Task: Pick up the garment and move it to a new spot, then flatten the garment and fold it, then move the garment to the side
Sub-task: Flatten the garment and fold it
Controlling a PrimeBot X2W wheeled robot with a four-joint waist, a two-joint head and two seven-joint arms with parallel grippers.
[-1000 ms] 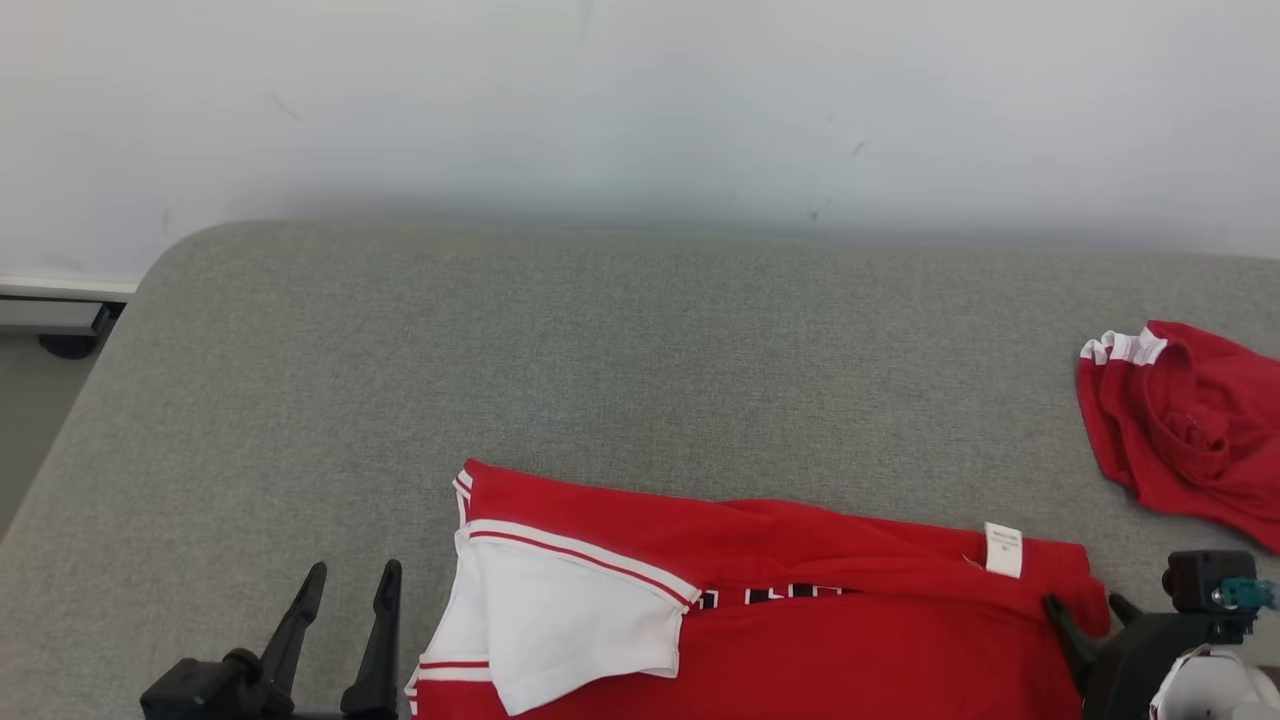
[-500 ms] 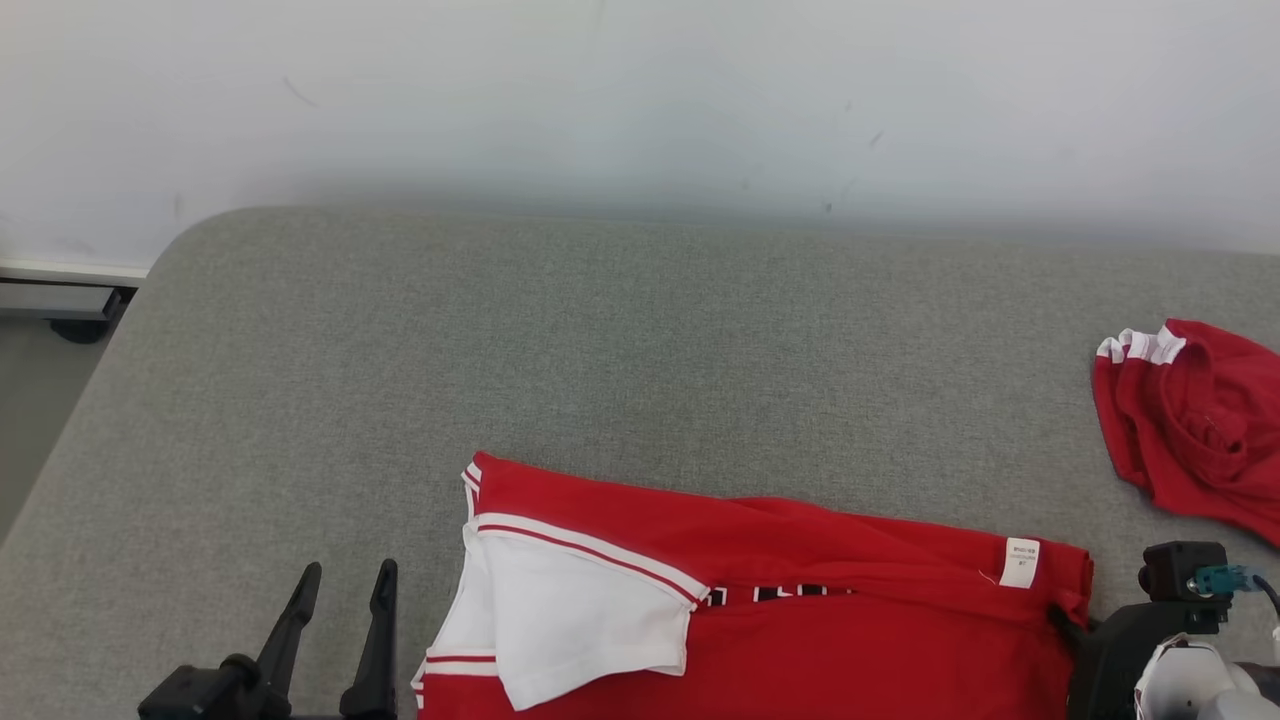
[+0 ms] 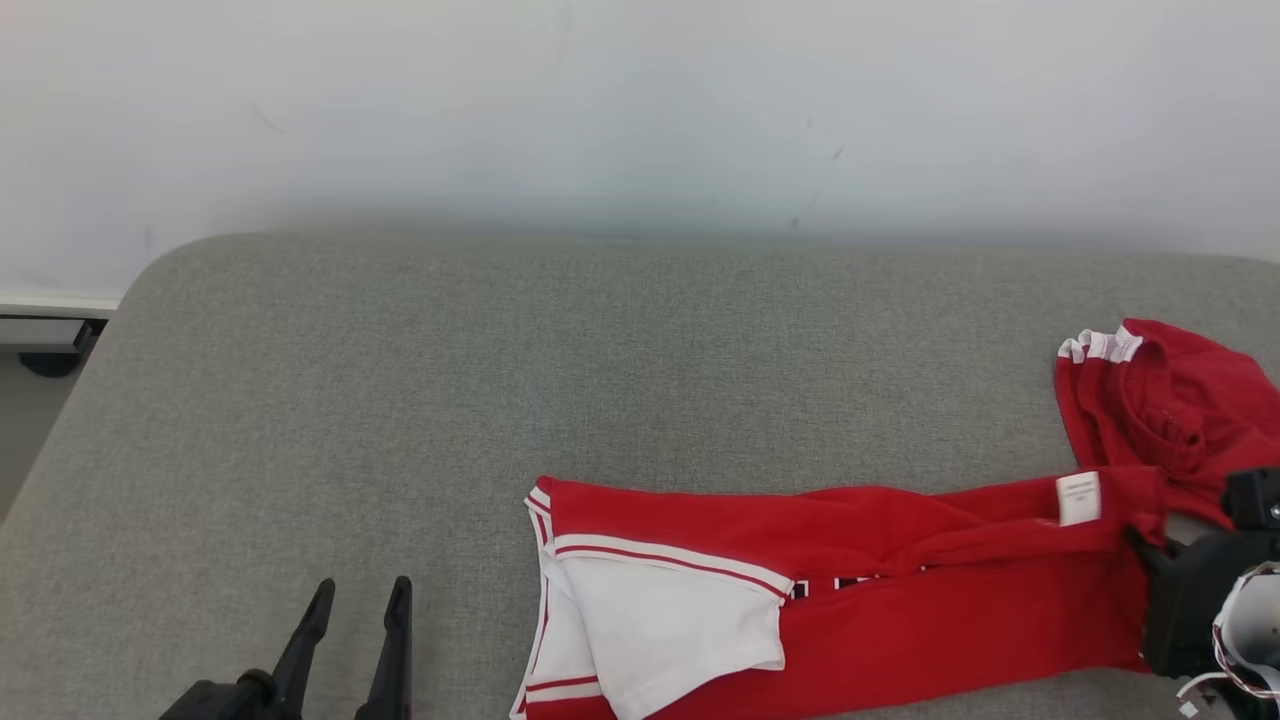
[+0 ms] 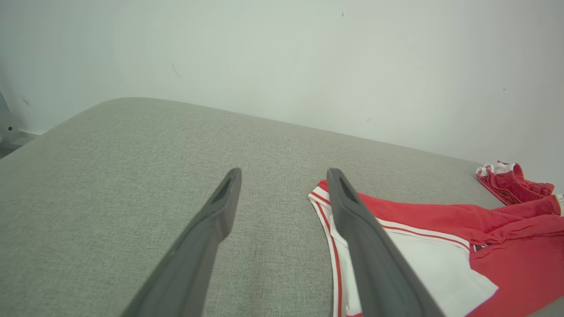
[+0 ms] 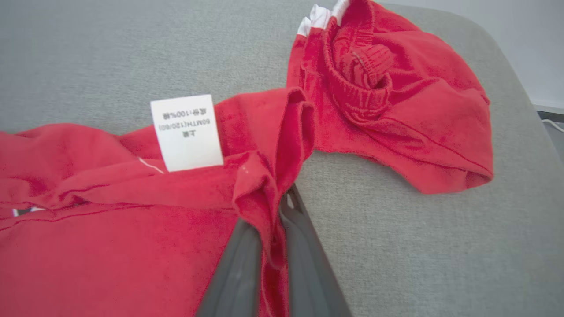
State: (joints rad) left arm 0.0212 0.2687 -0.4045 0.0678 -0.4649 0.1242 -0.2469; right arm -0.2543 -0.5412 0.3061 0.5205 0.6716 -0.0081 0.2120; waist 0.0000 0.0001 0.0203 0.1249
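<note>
The garment (image 3: 900,600) is a red shirt with a white sleeve, folded and lying flat on the grey padded surface (image 3: 400,380). It also lies at the right of the left wrist view (image 4: 506,246). My right gripper (image 3: 1140,545) is shut on the garment's right edge, just below its white label (image 3: 1078,498). In the right wrist view a pinched ridge of red cloth (image 5: 110,246) runs between the closed fingers of the right gripper (image 5: 273,220). My left gripper (image 3: 362,590) (image 4: 284,176) stands open and holds nothing, left of the white sleeve and apart from it.
A second, crumpled red piece with a white band (image 3: 1170,400) (image 5: 387,88) lies at the far right, touching the garment's lifted corner. The surface's rounded left edge drops to the floor (image 3: 30,420). A pale wall (image 3: 640,100) stands behind.
My right gripper has shut on the garment's right edge and dragged it to the right, up against the crumpled red piece. The left gripper has stayed open; the head view shifted slightly.
</note>
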